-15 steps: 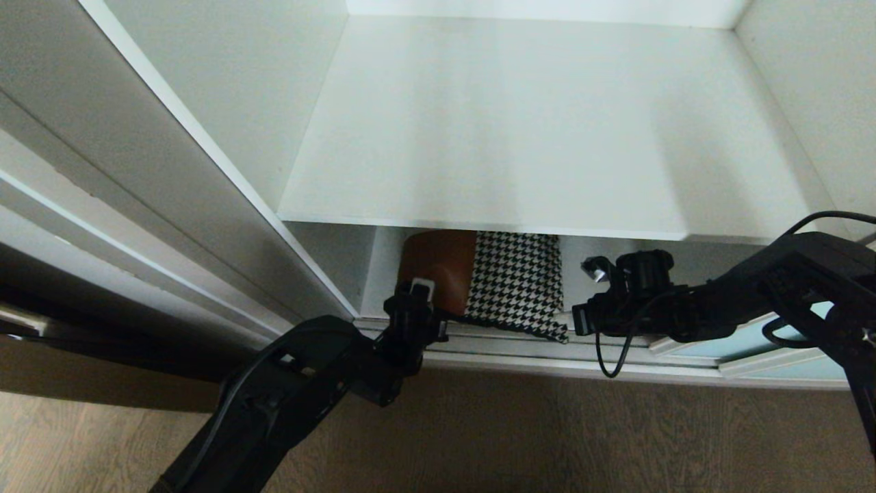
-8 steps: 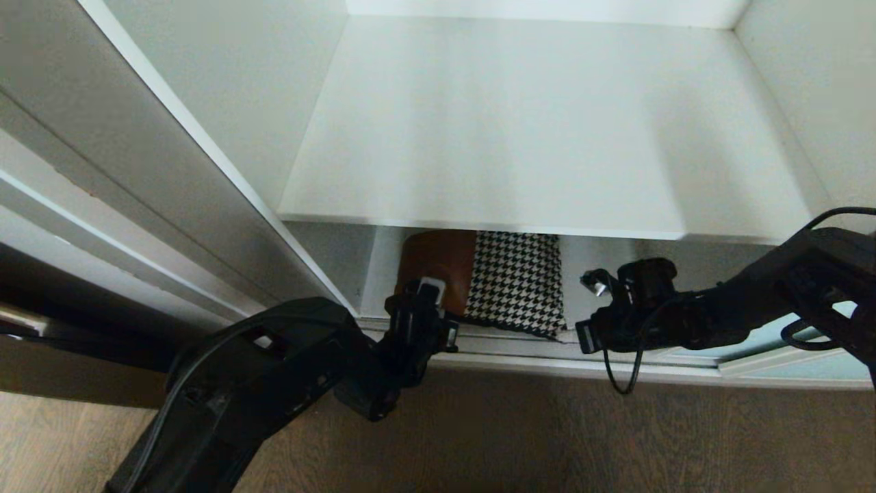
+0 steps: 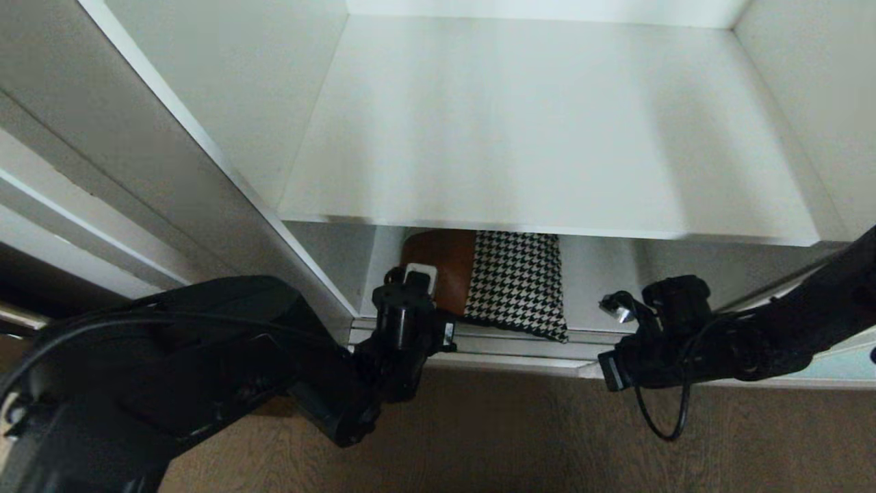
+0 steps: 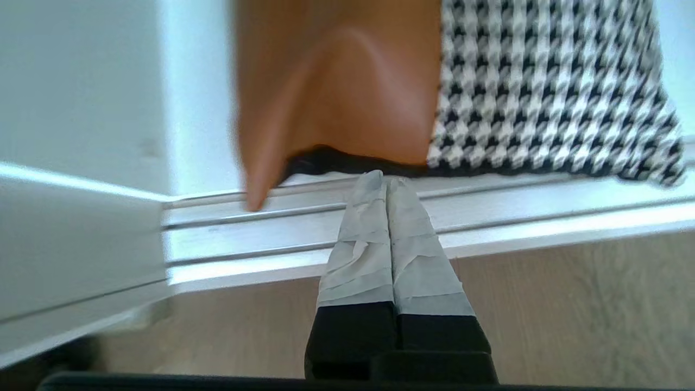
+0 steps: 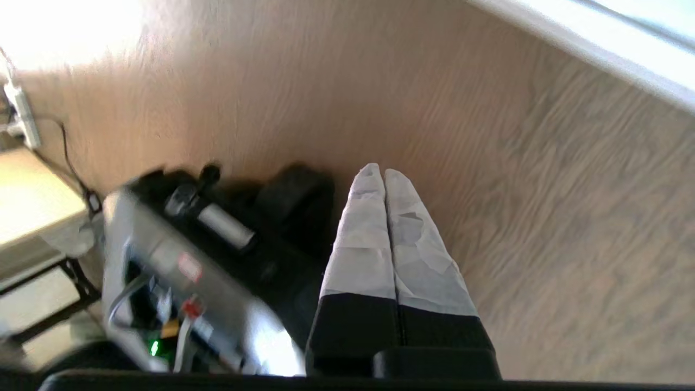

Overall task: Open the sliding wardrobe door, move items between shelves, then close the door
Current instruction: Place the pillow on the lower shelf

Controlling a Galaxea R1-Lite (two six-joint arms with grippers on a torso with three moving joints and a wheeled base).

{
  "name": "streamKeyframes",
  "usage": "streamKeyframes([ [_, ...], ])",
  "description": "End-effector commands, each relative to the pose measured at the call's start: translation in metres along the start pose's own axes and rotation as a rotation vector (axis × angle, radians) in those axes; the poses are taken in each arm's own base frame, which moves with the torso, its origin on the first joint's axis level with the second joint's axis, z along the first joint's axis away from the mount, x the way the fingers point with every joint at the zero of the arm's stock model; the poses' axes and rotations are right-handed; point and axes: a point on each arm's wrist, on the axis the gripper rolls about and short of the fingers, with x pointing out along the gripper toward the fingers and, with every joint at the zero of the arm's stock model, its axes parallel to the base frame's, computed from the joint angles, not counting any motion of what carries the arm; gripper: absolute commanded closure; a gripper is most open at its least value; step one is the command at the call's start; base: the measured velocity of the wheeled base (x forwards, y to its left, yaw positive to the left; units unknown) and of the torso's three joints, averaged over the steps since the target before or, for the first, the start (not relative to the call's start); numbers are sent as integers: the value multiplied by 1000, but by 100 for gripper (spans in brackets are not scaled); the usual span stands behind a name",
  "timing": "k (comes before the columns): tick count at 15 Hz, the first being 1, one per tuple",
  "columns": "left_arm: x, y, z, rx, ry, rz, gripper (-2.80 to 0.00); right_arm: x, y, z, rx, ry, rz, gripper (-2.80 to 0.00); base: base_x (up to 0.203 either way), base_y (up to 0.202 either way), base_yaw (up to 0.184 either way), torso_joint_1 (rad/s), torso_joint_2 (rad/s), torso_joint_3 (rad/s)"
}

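Left end effector (image 4: 385, 179): fingers pressed together, empty, tips at the door track (image 4: 488, 206) below the cushion's front edge.
Right end effector (image 5: 378, 174): fingers together, empty, over the floor (image 5: 543, 190).
Upper shelf (image 3: 547, 137): bare.
Cushion (image 3: 499, 281): flat on the lower shelf (image 3: 595, 287), square, brown patch left, houndstooth patch right.

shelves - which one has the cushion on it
The lower shelf, under the bare upper shelf; the patchwork cushion lies at its front edge.

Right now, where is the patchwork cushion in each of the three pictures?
Head view: cushion on the low shelf, under the upper shelf, just beyond the left gripper.
Left wrist view: cushion fills the top.
Right wrist view: not in it.
Shared landmark: silver door track.
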Motion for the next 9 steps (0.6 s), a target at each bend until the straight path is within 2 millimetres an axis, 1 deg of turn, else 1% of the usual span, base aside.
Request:
streamKeyframes([
  [1,-37,11,39,-36,-62,20,0,-43,26,-1,-37,-55,-8,0,0,0,0,0,0,0],
  [3,-65,25,52,-41,-69,32,0,-75,44,-14,-50,-76,-14,0,0,0,0,0,0,0],
  [5,-92,38,64,-45,-83,77,0,-103,60,-36,-53,-84,-16,0,0,0,0,0,0,0],
  [7,-114,50,67,-39,-83,152,0,-128,71,-58,-49,-104,-24,0,0,0,0,0,0,0],
  [9,-136,62,72,-40,-94,179,0,-151,78,-78,-21,-132,-43,0,0,0,0,0,0,0],
])
